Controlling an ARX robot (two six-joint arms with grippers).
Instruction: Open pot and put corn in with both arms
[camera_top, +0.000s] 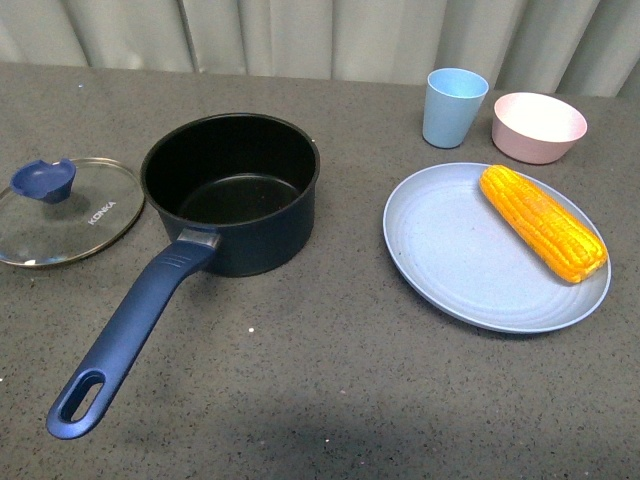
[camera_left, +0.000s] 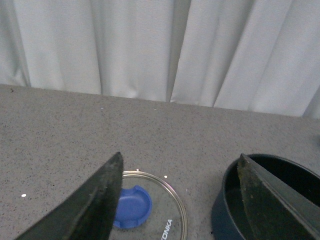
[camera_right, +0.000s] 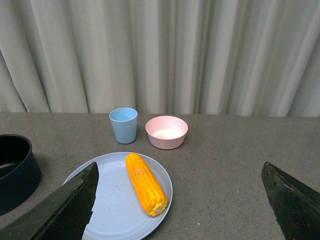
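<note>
front view: tapered yellow-orange corn (camera_top: 543, 222), kernels in rows, seemingly whole

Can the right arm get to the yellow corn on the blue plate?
Probably yes. The right gripper is open, and the yellow-orange corn cob lies uncovered on the round light blue plate ahead of it. The light blue cup and pink bowl stand beyond the plate, out of the way.
</note>
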